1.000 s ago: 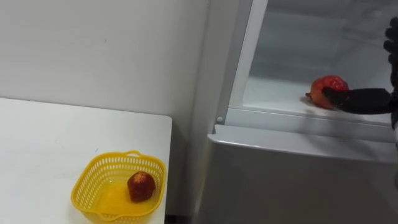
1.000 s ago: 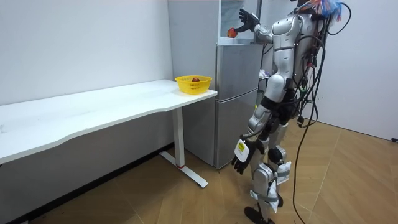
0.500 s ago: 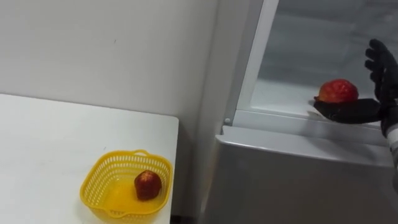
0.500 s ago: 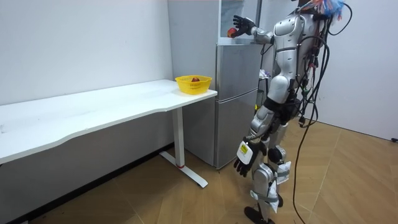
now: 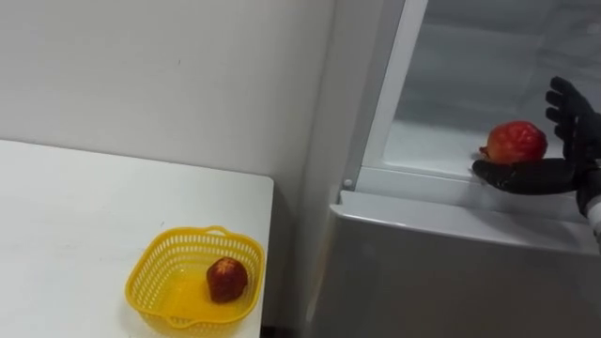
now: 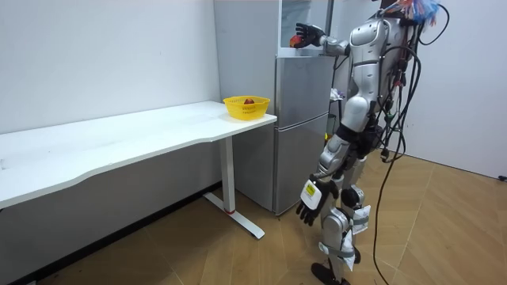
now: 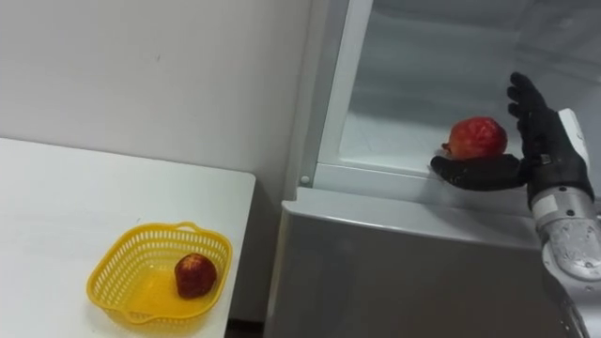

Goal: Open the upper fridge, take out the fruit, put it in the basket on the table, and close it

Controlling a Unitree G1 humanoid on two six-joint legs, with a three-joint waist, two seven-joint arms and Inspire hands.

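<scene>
Up at the upper fridge shelf's [image 7: 390,145] front edge, the red fruit [image 7: 477,138] sits against the right hand [image 7: 533,150], fingers straight, thumb beneath; left hand [image 6: 310,203] hangs low.

— What's different?
— The right hand [image 7: 539,156] has come further in from the view's edge. Its thumb, which lay across the front of the red fruit [image 7: 477,138], now sits under it, fingers [image 7: 524,108] upright beside it.
— Is it off the shelf [image 7: 394,150]?
— Perhaps just lifted; hard to tell. The head camera has also swung slightly left.
</scene>
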